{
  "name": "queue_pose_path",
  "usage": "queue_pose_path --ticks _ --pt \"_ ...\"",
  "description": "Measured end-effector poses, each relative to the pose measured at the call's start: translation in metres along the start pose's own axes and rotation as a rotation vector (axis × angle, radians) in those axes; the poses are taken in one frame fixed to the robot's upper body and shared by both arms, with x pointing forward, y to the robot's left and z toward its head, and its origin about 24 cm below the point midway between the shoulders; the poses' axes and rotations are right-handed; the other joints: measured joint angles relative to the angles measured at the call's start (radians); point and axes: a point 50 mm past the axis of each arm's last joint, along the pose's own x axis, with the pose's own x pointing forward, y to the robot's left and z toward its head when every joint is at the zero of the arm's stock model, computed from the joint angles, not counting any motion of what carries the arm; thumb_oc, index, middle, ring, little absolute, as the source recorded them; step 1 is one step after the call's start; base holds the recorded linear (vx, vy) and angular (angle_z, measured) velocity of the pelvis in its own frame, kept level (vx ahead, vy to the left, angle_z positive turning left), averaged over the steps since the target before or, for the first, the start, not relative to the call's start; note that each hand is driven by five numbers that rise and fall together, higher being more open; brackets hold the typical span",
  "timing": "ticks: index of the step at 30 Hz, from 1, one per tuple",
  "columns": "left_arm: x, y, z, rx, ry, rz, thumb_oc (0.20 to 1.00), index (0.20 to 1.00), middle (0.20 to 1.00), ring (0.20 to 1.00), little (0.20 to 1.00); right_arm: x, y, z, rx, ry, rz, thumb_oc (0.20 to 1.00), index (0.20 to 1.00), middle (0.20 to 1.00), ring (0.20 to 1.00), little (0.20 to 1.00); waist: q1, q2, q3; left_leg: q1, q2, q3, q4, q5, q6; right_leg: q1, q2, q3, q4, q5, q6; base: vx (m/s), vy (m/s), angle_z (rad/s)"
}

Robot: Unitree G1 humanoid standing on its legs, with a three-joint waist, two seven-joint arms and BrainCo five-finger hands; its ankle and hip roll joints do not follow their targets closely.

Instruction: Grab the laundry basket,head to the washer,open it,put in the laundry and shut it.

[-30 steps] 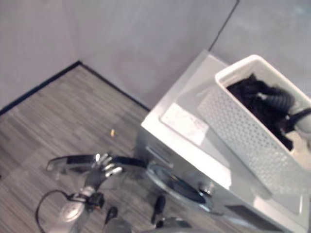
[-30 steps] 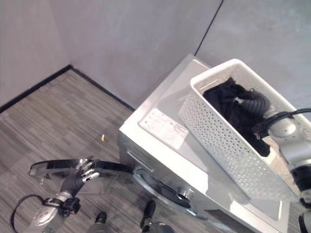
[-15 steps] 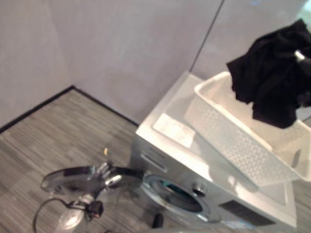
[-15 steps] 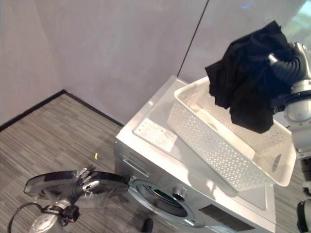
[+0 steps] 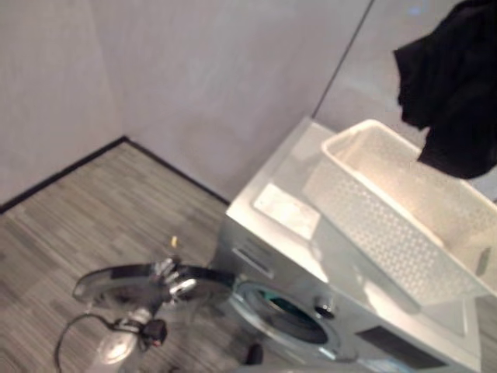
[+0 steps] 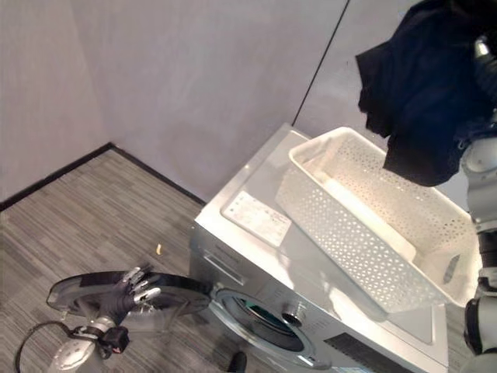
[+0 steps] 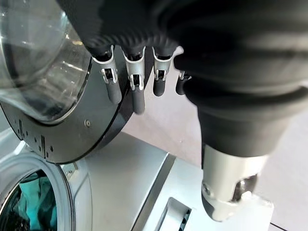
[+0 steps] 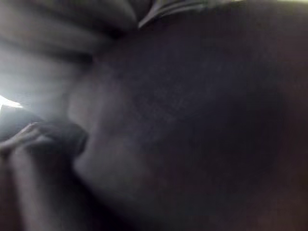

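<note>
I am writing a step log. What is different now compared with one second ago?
The right hand has lifted the dark clothes out of the basket and holds them high above it. The basket sits on the washer; the left hand stays at the open door.

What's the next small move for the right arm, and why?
Probably swing the dark bundle of laundry down toward the washer's round front opening. The laundry hangs high above the white perforated plastic basket, which sits on the silver washer's top. The left hand rests on the washer's round glass door, swung wide open, so the way in looks free.
</note>
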Motion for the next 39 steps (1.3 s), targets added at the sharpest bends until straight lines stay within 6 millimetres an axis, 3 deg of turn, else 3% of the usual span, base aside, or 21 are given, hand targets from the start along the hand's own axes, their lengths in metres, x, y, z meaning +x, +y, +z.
queue_pose_path --ticks 7,12,14,15,16,17,18,19,20,21,22,23,24,25,26,27,29,33,36,37,39 --pt "0.008 -0.006 0.005 0.024 -0.021 -0.013 1.0 1.0 1.0 1.0 1.0 0.005 -0.023 0.008 -0.034 -0.044 -0.145 0.2 0.2 0.2 0.2 0.2 -0.003 0.011 0.044 -0.015 -0.037 0.0 0.013 0.0 0.023 -0.009 -0.037 0.013 0.0 0.017 0.024 -0.08 0.124 0.01" --pt "0.01 -0.007 0.005 0.047 -0.023 -0.021 1.0 1.0 1.0 1.0 1.0 -0.003 -0.036 0.029 -0.027 -0.149 -0.218 0.2 0.2 0.2 0.2 0.2 -0.017 0.004 0.054 -0.035 -0.098 0.028 0.049 -0.009 0.064 -0.036 -0.076 0.055 0.001 0.056 0.051 -0.08 0.117 -0.17" --pt "0.011 -0.004 0.008 0.051 -0.041 -0.008 1.0 1.0 1.0 1.0 1.0 -0.017 -0.029 0.051 0.052 -0.21 -0.237 0.2 0.2 0.2 0.2 0.2 -0.036 0.006 0.07 -0.06 -0.102 0.068 0.1 -0.028 0.086 -0.066 -0.069 0.082 0.001 0.149 0.065 -0.1 0.075 -0.7" --pt "0.013 -0.003 0.014 0.051 -0.074 -0.004 1.0 1.0 1.0 1.0 1.0 -0.025 -0.027 0.064 0.106 -0.237 -0.251 0.2 0.2 0.2 0.2 0.2 -0.03 0.014 0.084 -0.085 -0.085 0.106 0.135 -0.041 0.101 -0.1 -0.06 0.082 0.001 0.231 0.081 -0.22 0.129 -0.84" --pt "0.017 -0.002 0.027 0.069 -0.133 -0.009 1.0 1.0 1.0 1.0 1.0 -0.035 -0.023 0.075 0.151 -0.26 -0.265 0.2 0.2 0.2 0.2 0.2 -0.034 0.032 0.112 -0.104 -0.067 0.139 0.17 -0.045 0.118 -0.115 -0.042 0.006 0.01 0.306 0.024 -0.35 0.202 -0.68" --pt "0.025 -0.005 0.041 0.058 -0.212 0.004 1.0 1.0 1.0 1.0 1.0 -0.038 -0.026 0.081 0.143 -0.29 -0.282 0.2 0.2 0.2 0.2 0.2 -0.018 0.079 0.137 -0.096 -0.028 0.15 0.177 -0.041 0.127 -0.124 -0.062 -0.145 0.277 0.042 0.013 -0.3 0.152 -0.31" --pt "0.028 -0.005 0.047 0.066 -0.236 0.006 1.0 1.0 1.0 1.0 1.0 -0.04 -0.031 0.085 0.146 -0.315 -0.302 0.2 0.2 0.2 0.2 0.2 -0.005 0.102 0.145 -0.093 -0.02 0.151 0.18 -0.038 0.129 -0.117 -0.073 -0.18 0.401 -0.038 0.032 -0.22 0.104 -0.18" --pt "0.03 -0.004 0.054 0.084 -0.256 0.012 1.0 1.0 1.0 1.0 1.0 -0.042 -0.035 0.09 0.156 -0.333 -0.333 0.2 0.2 0.2 0.2 0.2 0.013 0.104 0.147 -0.098 -0.014 0.161 0.188 -0.038 0.129 -0.112 -0.088 -0.186 0.521 -0.116 0.047 -0.04 0.024 -0.21" --pt "0.032 -0.003 0.06 0.096 -0.275 0.012 1.0 1.0 1.0 1.0 1.0 -0.046 -0.039 0.097 0.181 -0.355 -0.353 0.2 0.2 0.2 0.2 0.2 0.027 0.092 0.143 -0.1 -0.013 0.167 0.194 -0.037 0.128 -0.091 -0.102 -0.198 0.588 -0.146 0.036 -0.08 0.083 -0.27" --pt "0.033 -0.003 0.065 0.099 -0.294 0.012 1.0 1.0 1.0 1.0 1.0 -0.047 -0.044 0.103 0.178 -0.404 -0.366 0.2 0.2 0.2 0.2 0.2 0.041 0.091 0.144 -0.105 -0.017 0.175 0.2 -0.037 0.128 -0.042 -0.103 -0.196 0.558 -0.168 0.038 -0.07 0.074 -0.34" --pt "0.033 -0.003 0.068 0.101 -0.304 0.014 1.0 1.0 1.0 1.0 1.0 -0.048 -0.047 0.108 0.179 -0.43 -0.382 0.2 0.2 0.2 0.2 0.2 0.051 0.088 0.144 -0.108 -0.025 0.196 0.211 -0.039 0.126 -0.025 -0.082 -0.195 0.506 -0.157 0.031 -0.13 0.086 -0.22" --pt "0.034 -0.004 0.071 0.109 -0.312 0.003 1.0 1.0 1.0 1.0 1.0 -0.049 -0.046 0.108 0.197 -0.418 -0.389 0.2 0.2 0.2 0.2 0.2 0.044 0.088 0.153 -0.199 -0.018 0.219 0.331 -0.064 0.137 0.001 -0.067 -0.199 0.44 -0.121 -0.012 -0.11 0.031 -0.12" --pt "0.035 -0.007 0.079 0.128 -0.339 -0.018 1.0 1.0 1.0 1.0 1.0 -0.048 -0.047 0.105 0.207 -0.391 -0.402 0.2 0.2 0.2 0.2 0.2 0.045 0.062 0.149 -0.283 -0.07 0.212 0.353 -0.089 0.212 -0.006 -0.078 -0.179 0.386 -0.114 -0.007 -0.13 0.036 -0.38" --pt "0.035 -0.022 0.092 0.115 -0.406 -0.069 1.0 1.0 1.0 1.0 1.0 -0.036 -0.056 0.101 0.178 -0.38 -0.445 0.2 0.2 0.2 0.2 0.2 0.079 0.102 0.151 -0.297 -0.062 0.209 0.198 0.081 0.234 -0.046 -0.067 -0.147 0.526 -0.207 0.073 -0.12 0.032 -0.73" --pt "0.034 -0.021 0.092 0.114 -0.411 -0.067 1.0 1.0 1.0 1.0 1.0 -0.037 -0.048 0.103 0.196 -0.369 -0.414 0.2 0.2 0.2 0.2 0.2 0.091 0.078 0.139 -0.293 -0.068 0.262 0.205 0.077 0.218 -0.076 -0.124 -0.146 0.692 -0.237 0.08 -0.1 0.026 -0.96" --pt "0.032 -0.02 0.09 0.114 -0.405 -0.061 1.0 1.0 1.0 1.0 1.0 -0.038 -0.044 0.107 0.2 -0.386 -0.387 0.2 0.2 0.2 0.2 0.2 0.091 0.077 0.137 -0.292 -0.066 0.275 0.219 0.054 0.226 -0.054 -0.147 -0.147 0.775 -0.239 0.079 -0.1 -0.011 -0.71" --pt "0.032 -0.018 0.09 0.121 -0.403 -0.052 1.0 1.0 1.0 1.0 1.0 -0.039 -0.045 0.11 0.211 -0.413 -0.388 0.2 0.2 0.2 0.2 0.2 0.093 0.068 0.13 -0.282 -0.059 0.324 0.216 0.057 0.225 0.018 -0.184 -0.147 0.805 -0.226 0.101 -0.11 -0.028 -0.7" --pt "0.029 -0.01 0.091 0.133 -0.403 -0.002 1.0 1.0 1.0 1.0 1.0 -0.04 -0.039 0.115 0.23 -0.417 -0.37 0.2 0.2 0.2 0.2 0.2 0.098 0.027 0.083 -0.274 -0.071 0.42 0.198 0.062 0.229 0.188 -0.213 -0.14 0.609 -0.168 0.192 -0.09 -0.057 -0.83" --pt "0.031 -0.012 0.092 0.117 -0.413 0.005 1.0 1.0 1.0 1.0 1.0 -0.041 -0.033 0.124 0.254 -0.436 -0.359 0.2 0.2 0.2 0.2 0.2 0.093 0.011 0.057 -0.279 -0.102 0.459 0.178 0.082 0.231 0.292 -0.174 -0.107 0.367 -0.151 0.189 -0.15 -0.128 -0.48" --pt "0.031 -0.012 0.091 0.106 -0.415 0.011 1.0 1.0 1.0 1.0 1.0 -0.043 -0.029 0.126 0.261 -0.434 -0.348 0.2 0.2 0.2 0.2 0.2 0.102 0.013 0.047 -0.278 -0.104 0.477 0.162 0.083 0.23 0.311 -0.169 -0.119 0.311 -0.156 0.18 -0.22 -0.151 -0.39" --pt "0.031 -0.013 0.088 0.08 -0.42 0.028 1.0 1.0 1.0 1.0 1.0 -0.046 -0.021 0.129 0.269 -0.436 -0.318 0.2 0.2 0.2 0.2 0.2 0.103 0.026 0.018 -0.314 -0.099 0.494 0.161 0.112 0.223 0.322 -0.133 -0.08 0.184 -0.191 0.155 -0.12 -0.174 -0.33"
